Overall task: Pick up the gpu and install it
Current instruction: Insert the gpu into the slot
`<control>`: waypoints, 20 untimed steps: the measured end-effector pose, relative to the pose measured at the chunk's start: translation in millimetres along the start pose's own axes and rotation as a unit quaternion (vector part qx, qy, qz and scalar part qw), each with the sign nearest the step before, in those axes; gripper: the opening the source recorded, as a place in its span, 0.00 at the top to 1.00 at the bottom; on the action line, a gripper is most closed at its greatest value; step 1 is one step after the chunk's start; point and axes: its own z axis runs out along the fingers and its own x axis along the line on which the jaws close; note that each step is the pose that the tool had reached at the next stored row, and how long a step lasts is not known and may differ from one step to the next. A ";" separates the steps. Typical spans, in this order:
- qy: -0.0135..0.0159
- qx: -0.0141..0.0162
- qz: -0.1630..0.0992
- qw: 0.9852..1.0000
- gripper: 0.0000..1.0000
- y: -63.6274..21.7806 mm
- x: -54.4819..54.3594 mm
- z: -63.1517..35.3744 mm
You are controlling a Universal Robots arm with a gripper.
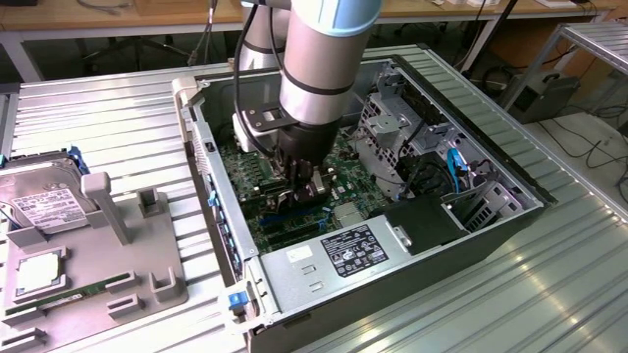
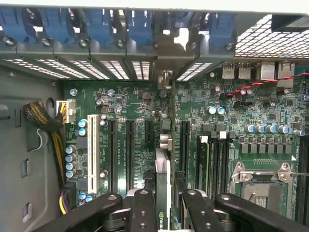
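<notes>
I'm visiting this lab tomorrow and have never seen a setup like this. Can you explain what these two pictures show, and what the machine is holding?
The exterior view shows a grey robot arm reaching down into an open computer case that lies on its side on a metal table. Its end effector is low over the green motherboard. To the exterior view's left, a grey holder carries a silver hard drive and a slim memory stick. The wrist view comes from a camera on the arm, looking past the black fingers at the motherboard's slots. Between them, edge-on, sits the gpu, gripped and lined up over a slot.
</notes>
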 end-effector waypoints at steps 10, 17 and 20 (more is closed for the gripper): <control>-0.009 0.000 0.000 1.000 0.74 0.1 -0.4 -1.2; -0.012 0.000 0.000 1.000 0.74 0.6 3.2 1.0; -0.011 0.000 0.000 1.000 0.74 1.1 3.5 1.8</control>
